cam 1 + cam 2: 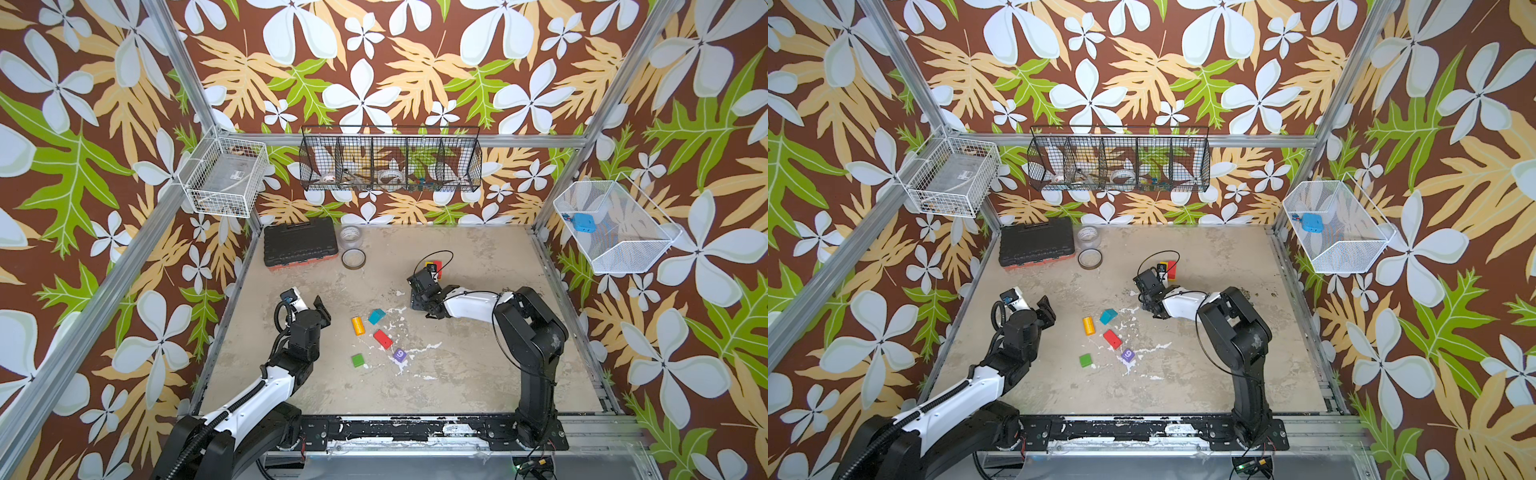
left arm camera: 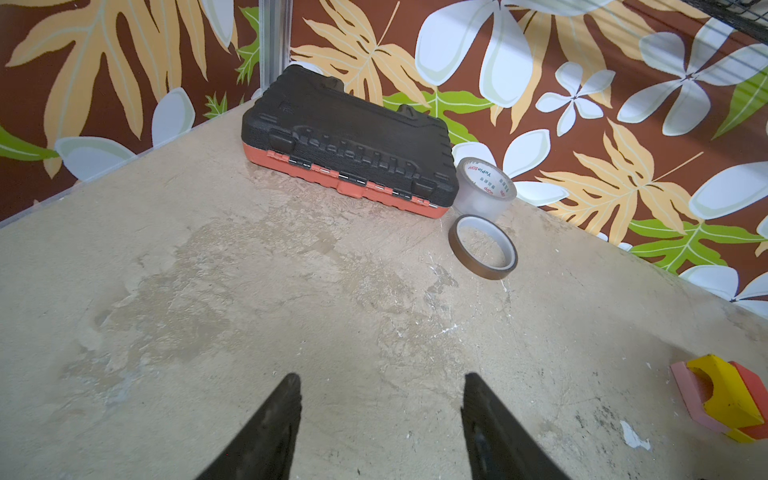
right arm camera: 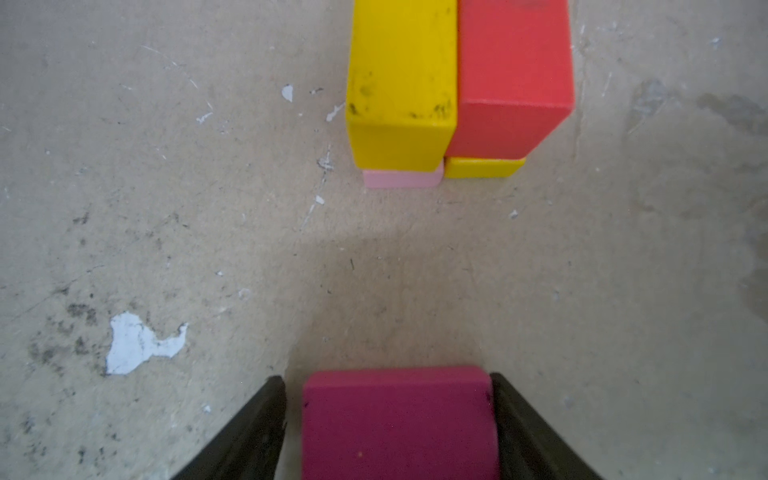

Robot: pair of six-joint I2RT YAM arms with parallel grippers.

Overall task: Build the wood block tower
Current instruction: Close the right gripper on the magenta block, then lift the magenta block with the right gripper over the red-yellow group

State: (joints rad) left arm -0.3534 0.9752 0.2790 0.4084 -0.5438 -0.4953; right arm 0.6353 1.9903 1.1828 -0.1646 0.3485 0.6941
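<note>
Both top views look steeply down from high over the front edge, covering the whole table [image 1: 478, 374]. Left wrist view faces obliquely toward the toolbox [image 2: 349, 137]; right wrist view looks closely downward. All views share the tower [image 2: 723, 399].

Floral walls [image 1: 374, 62], scuffed beige floor [image 1: 457, 374]

In the right wrist view the magenta block [image 3: 399, 419] is blurred and cut off by the frame edge, so whether the right tool [image 3: 386, 376] presses it cannot be told. The yellow block [image 3: 401, 75] and red block [image 3: 513, 62] are cropped too, and they hide most of the pink block [image 3: 401, 178] and the lower yellow block [image 3: 484, 167]. In both top views the right arm's wrist [image 1: 426, 286] covers that tool and part of the tower [image 1: 435, 266] [image 1: 1170, 266].
</note>
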